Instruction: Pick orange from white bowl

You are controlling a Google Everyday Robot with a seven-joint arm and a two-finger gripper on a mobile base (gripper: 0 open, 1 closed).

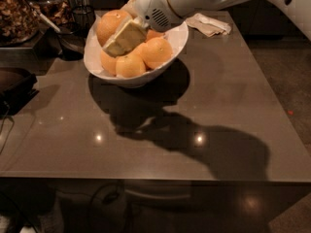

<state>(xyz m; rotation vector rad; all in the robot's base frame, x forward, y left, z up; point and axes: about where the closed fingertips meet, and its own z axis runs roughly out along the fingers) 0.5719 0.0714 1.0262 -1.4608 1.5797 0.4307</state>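
The white bowl [142, 78] stands at the back of the table and holds several oranges. My gripper [120, 41] reaches from the upper right over the bowl and holds a big orange above it. It lies between this orange and the orange at the right [157, 52]. Another orange [130, 66] sits at the bowl's front, just below the gripper. The gripper's tip is above the pile, and part of the fruit behind it is hidden.
The bowl rests on a dark brown table [223, 106]. A crumpled white napkin [210, 24] lies at the back right. Dark glass cups and a pan [73, 38] stand left of the bowl. A container of brown food [17, 13] and a black object [14, 84] are at the far left.
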